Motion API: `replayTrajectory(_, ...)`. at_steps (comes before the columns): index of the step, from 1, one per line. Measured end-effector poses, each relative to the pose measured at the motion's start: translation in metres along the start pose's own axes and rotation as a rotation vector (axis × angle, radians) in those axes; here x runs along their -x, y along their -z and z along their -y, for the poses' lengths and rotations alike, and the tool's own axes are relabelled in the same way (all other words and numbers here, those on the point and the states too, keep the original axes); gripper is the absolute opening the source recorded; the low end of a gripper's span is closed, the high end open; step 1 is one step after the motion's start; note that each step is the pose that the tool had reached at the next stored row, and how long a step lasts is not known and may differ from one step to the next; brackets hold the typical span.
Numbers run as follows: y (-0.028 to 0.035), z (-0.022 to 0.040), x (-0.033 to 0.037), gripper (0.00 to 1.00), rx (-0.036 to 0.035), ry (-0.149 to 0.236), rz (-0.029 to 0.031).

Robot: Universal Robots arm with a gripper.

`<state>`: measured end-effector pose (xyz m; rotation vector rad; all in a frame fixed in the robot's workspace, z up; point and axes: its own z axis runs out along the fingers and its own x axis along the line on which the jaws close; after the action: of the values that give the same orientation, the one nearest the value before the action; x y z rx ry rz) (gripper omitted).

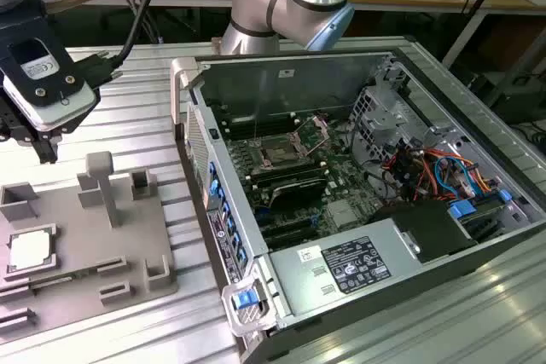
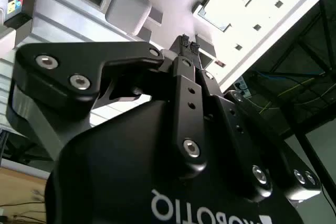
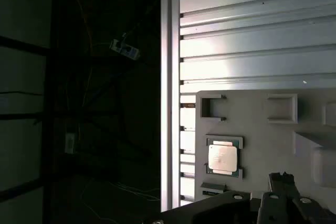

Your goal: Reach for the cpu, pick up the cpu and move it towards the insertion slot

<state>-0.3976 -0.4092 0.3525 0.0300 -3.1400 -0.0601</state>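
Found the cpu lying flat in a square nest on the grey fixture plate, at the exterior view's left, well apart from the open computer case. Noted silvery top up, green rim visible in the first wrist view. Located the insertion slot on the motherboard inside that case. Logged the gripper above the plate, near the cpu, not touching, with fingertips set close together, seemingly clenched on nothing.
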Motion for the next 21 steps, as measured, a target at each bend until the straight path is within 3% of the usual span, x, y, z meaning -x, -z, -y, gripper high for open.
replayTrajectory(10,0.0001,0.0000,-0.0003,0.11,-0.0001,0.000,-0.0002)
replayTrajectory(18,-0.0003,-0.0002,-0.0074,0.11,0.0000,0.000,0.0000)
replayTrajectory(21,-0.0006,-0.0002,-0.0132,0.11,0.0000,0.000,0.0000)
